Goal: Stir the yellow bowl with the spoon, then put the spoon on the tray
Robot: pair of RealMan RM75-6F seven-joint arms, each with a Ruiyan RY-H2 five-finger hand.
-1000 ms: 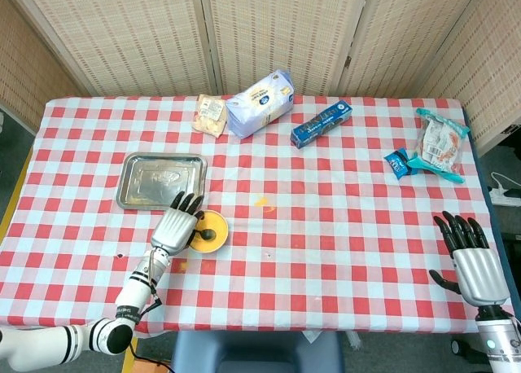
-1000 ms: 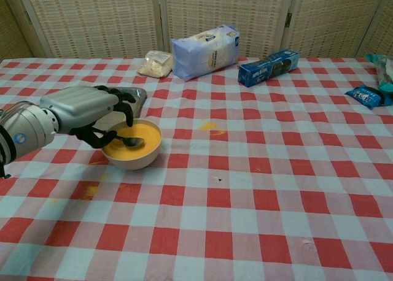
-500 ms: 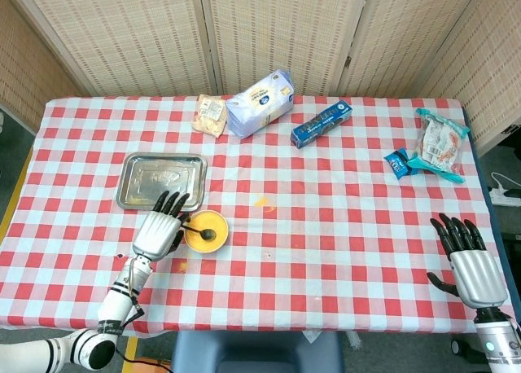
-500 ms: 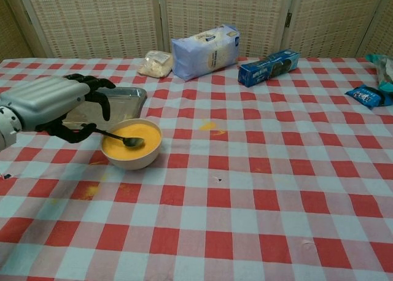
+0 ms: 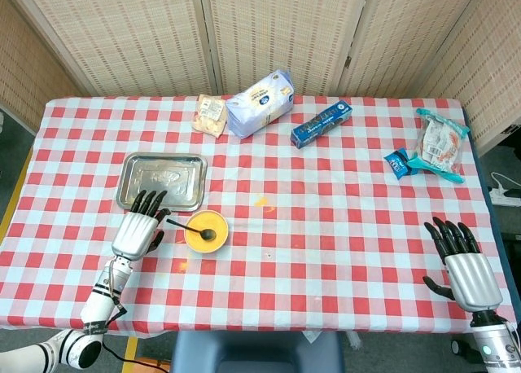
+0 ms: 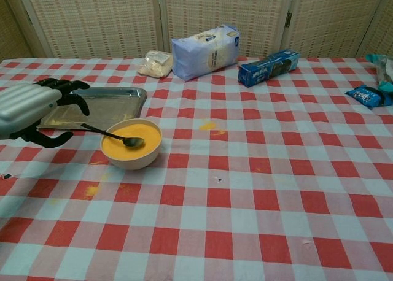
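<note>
The yellow bowl [image 5: 223,225] [image 6: 132,161] stands just in front of the metal tray [image 5: 161,180] [image 6: 104,103], at the tray's right corner. The dark spoon [image 5: 187,225] [image 6: 109,134] lies in the bowl, its handle leaning over the left rim with nothing holding it. My left hand [image 5: 138,226] [image 6: 31,109] hovers left of the bowl, fingers apart and empty, a short gap from the handle's tip. My right hand [image 5: 464,263] is at the table's front right corner, fingers spread, holding nothing. The chest view does not show it.
At the back stand a white bag [image 5: 260,103] [image 6: 206,51], a small packet [image 5: 210,115] [image 6: 155,64] and a blue box [image 5: 321,122] [image 6: 268,67]. Snack packs [image 5: 440,141] and a blue packet [image 5: 399,163] [image 6: 365,95] lie far right. Yellow spill marks [image 5: 260,200] [image 6: 209,126] dot the cloth.
My left hand has let go of the spoon and drawn back to the left, away from the bowl. The spoon stays in the bowl. My right hand has shifted slightly.
</note>
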